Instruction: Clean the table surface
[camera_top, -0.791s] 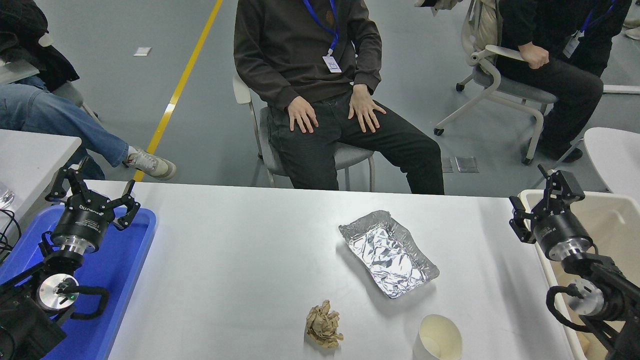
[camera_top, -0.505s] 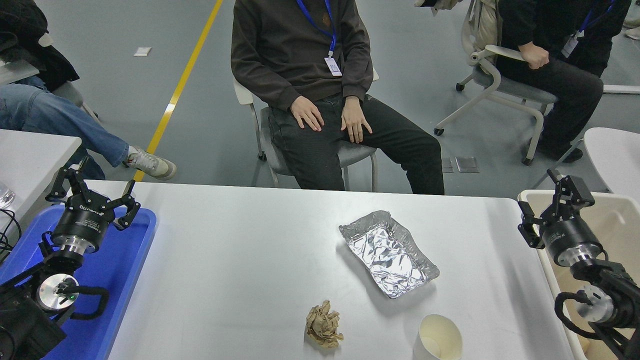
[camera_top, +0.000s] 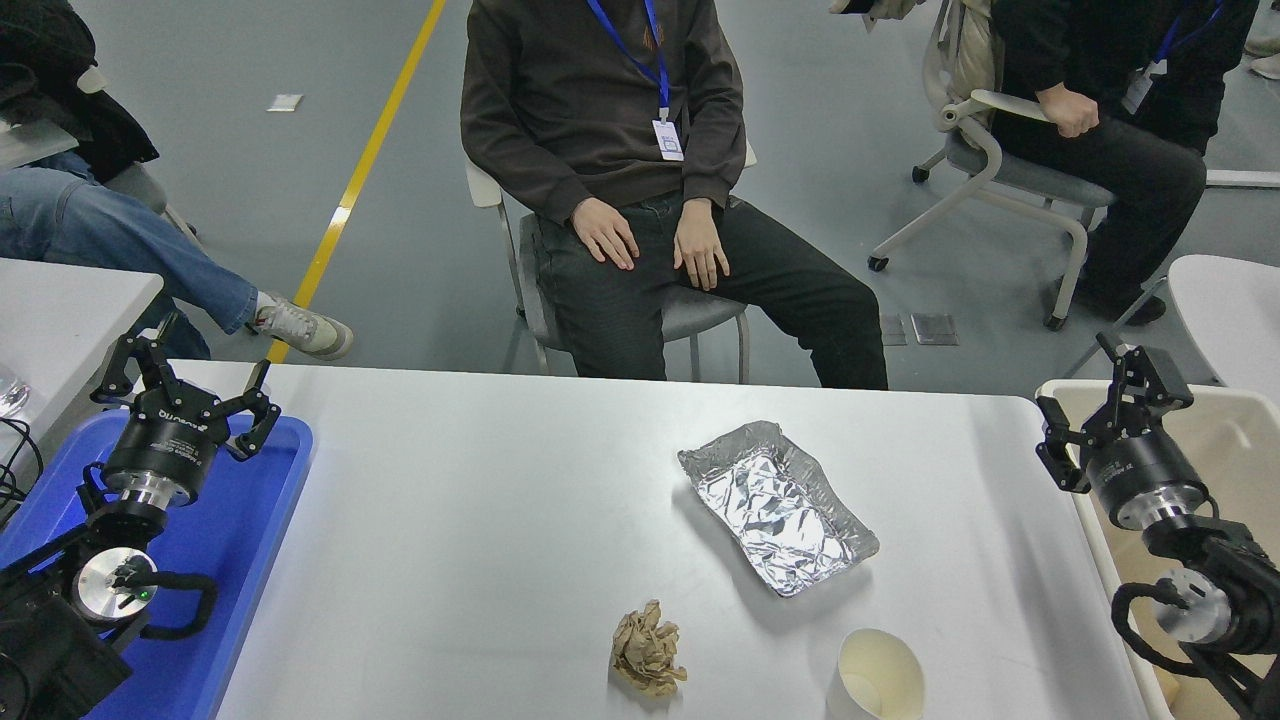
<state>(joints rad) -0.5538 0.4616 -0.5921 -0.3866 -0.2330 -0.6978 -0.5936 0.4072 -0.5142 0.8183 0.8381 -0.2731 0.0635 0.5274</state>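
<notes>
The light grey-white table surface (camera_top: 480, 520) carries a crumpled foil tray (camera_top: 778, 506) right of the middle, a crumpled brown paper ball (camera_top: 648, 650) near the front edge, and a white paper cup (camera_top: 880, 675) standing at the front right. My right gripper (camera_top: 1108, 395) is open and empty, held over the table's right edge by the beige bin (camera_top: 1235, 440). My left gripper (camera_top: 185, 380) is open and empty, parked over the blue tray (camera_top: 240, 540) at the lower left.
A person sits on a chair at the table's far side, hands on the thighs (camera_top: 650, 235). Another person sits at the upper right (camera_top: 1100, 110), and a third at the upper left. A second white table (camera_top: 60, 310) stands at the left.
My right gripper has moved a little to the right, toward the beige bin. The seated person has drawn the hands closer together. The left arm has not moved.
</notes>
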